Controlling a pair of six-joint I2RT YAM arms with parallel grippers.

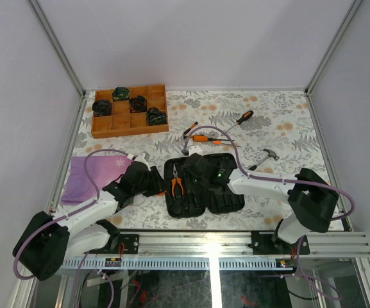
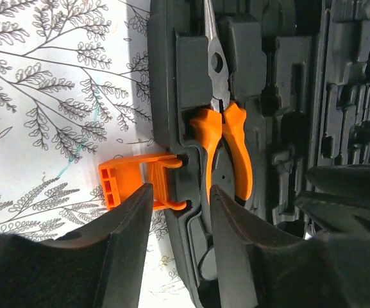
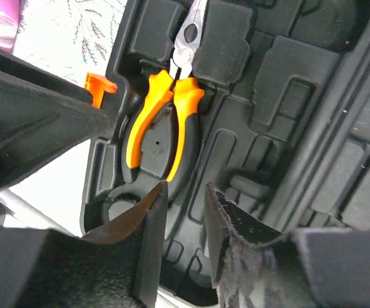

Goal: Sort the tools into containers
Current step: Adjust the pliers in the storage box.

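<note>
The black tool case (image 1: pixel 226 196) lies open at the table's near middle, its orange latch (image 2: pixel 133 183) sticking out on the left. Orange-handled pliers (image 1: pixel 177 183) rest in a moulded slot (image 2: pixel 226 138) (image 3: pixel 165 122). My left gripper (image 1: pixel 158 182) (image 2: pixel 180 189) is open, with one finger outside and one inside the case's left rim, just below the latch. My right gripper (image 1: pixel 195 168) (image 3: pixel 186 192) hangs open over the case's slots, nothing between its fingers. Three orange-handled screwdrivers (image 1: pixel 204 138) (image 1: pixel 243 118) lie on the table behind the case and a hammer to the right of it.
A brown wooden compartment tray (image 1: pixel 101 125) with several dark items stands at the back left. A purple cloth (image 1: pixel 85 176) lies left of the case beside my left arm. A black-handled tool (image 1: pixel 190 130) lies near the screwdrivers. Frame posts rise at both back corners.
</note>
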